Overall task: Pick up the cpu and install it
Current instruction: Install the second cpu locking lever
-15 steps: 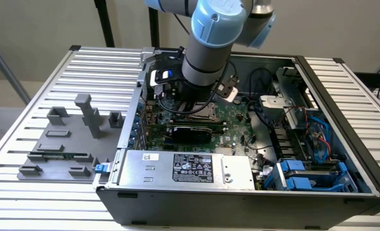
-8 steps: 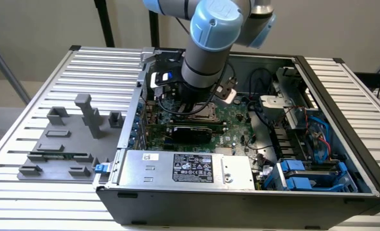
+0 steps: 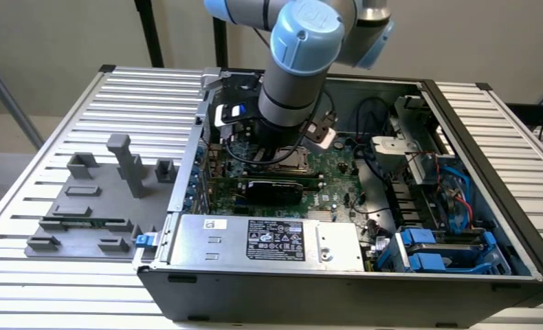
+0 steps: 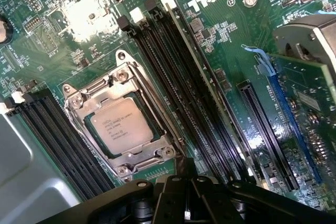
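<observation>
Cpu seated in green motherboard socket.

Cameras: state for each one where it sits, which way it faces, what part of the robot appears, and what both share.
Exterior view: off the arm, raised, looking down into the open computer case on the slatted table; the arm reaches in over the motherboard.
Wrist view: on the wrist, looking down close at the motherboard; the cpu lies in its socket, and the black gripper shows at the frame edge.
Shared: the motherboard and the socket area under the arm.
</observation>
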Robot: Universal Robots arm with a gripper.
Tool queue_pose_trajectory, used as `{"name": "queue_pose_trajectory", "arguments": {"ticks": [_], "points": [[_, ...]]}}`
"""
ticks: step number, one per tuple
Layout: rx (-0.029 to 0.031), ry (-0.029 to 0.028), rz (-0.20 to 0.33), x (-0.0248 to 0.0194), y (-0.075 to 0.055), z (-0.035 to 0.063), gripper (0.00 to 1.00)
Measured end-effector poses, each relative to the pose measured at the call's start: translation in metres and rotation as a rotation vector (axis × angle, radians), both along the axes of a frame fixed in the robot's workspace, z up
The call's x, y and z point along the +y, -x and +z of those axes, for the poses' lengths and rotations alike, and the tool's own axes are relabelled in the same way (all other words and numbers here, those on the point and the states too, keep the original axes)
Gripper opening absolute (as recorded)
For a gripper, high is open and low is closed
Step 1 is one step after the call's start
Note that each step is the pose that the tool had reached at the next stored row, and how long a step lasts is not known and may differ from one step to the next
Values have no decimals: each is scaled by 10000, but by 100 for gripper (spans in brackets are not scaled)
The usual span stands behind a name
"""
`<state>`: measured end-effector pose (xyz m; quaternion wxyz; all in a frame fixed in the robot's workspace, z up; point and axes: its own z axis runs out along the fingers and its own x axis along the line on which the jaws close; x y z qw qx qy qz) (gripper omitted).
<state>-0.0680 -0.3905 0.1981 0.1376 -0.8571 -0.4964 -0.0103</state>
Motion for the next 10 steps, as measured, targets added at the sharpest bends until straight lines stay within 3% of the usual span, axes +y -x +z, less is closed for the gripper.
{"name": "queue_pose_trajectory", "arguments": {"ticks": [7, 10], "points": [[-4, -4, 1, 28, 8, -27, 11], [-1, 48, 0, 35, 10, -31, 11]]}}
